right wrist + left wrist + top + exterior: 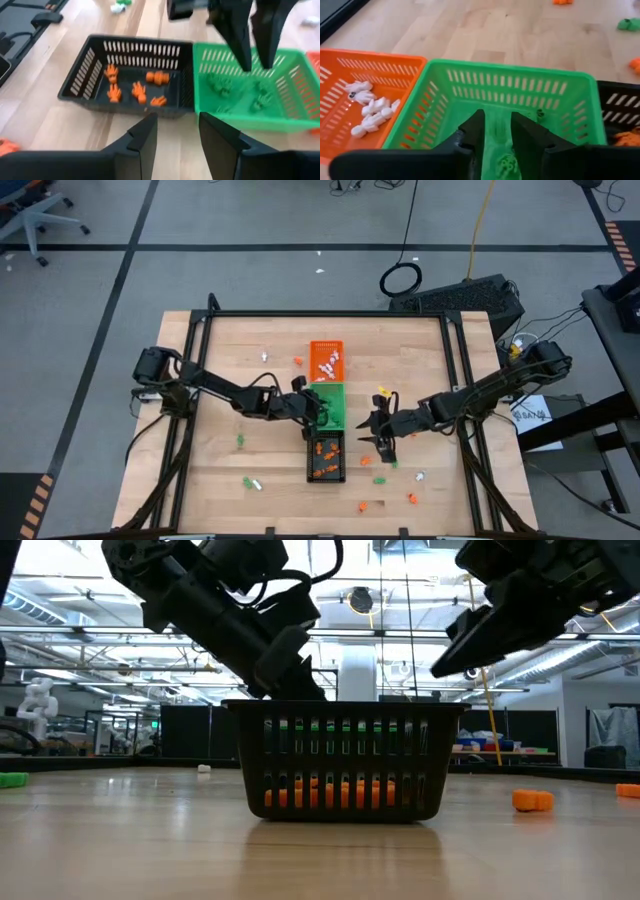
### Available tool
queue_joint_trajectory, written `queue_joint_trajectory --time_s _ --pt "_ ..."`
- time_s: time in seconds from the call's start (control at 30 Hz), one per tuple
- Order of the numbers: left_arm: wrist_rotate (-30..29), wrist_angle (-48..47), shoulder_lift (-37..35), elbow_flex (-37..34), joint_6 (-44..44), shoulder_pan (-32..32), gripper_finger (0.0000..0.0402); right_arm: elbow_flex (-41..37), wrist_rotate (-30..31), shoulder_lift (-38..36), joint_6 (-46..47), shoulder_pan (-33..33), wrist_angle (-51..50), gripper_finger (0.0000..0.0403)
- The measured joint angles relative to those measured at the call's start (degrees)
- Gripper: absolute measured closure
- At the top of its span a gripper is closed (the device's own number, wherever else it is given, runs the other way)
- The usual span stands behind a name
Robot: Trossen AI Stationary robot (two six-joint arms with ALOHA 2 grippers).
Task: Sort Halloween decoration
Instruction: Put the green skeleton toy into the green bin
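Revealing white trinkets [367, 107], orange tray [395, 70]

orange tray [395, 67], green tray [510, 75], black tray [100, 52], white trinkets [370, 107]

3 trays [326, 361] on wooden table [230, 350]

Four cameras covered one wooden table [250, 360].
One looked straight down, one level at tabletop height; two wrist cameras closely shared the green tray [495, 85].
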Motion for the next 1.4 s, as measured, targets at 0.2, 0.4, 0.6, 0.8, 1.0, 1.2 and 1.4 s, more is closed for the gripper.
queue_joint_trajectory --time_s 0.2,0.4,0.6,0.8,1.0,1.2,1.4 --pt "0.0 0.5 -1.2 0.0 0.0 -0.5 0.0299 0.0 0.0 0.0 3.8 1.5 -3.2 0.0273" --pt "-0.1 -6.0 -6.4 0.0 -0.1 -1.6 0.0299 0.0 -0.1 -0.2 9.5 3.3 -5.9 0.0273" --pt "-0.2 -17.6 -15.8 0.1 -5.7 -4.5 0.0299 0.0 -0.1 -2.3 19.5 6.7 -13.4 0.0273" --pt "-3.1 -22.7 -20.6 0.0 -7.5 -9.9 0.0299 0.0 0.6 -2.1 32.1 11.2 -21.1 0.0273" --pt "-6.6 -22.0 -19.8 0.0 -11.0 -15.4 0.0299 0.0 4.8 -1.0 44.1 17.3 -24.9 0.0273" --pt "-10.8 -22.1 -18.0 0.0 -15.1 -21.6 0.0299 0.0 11.6 -1.0 50.2 23.3 -24.7 0.0273" --pt "-14.8 -21.8 -16.9 0.0 -18.0 -26.4 0.0299 0.0 16.4 0.4 50.2 28.3 -23.5 0.0273"
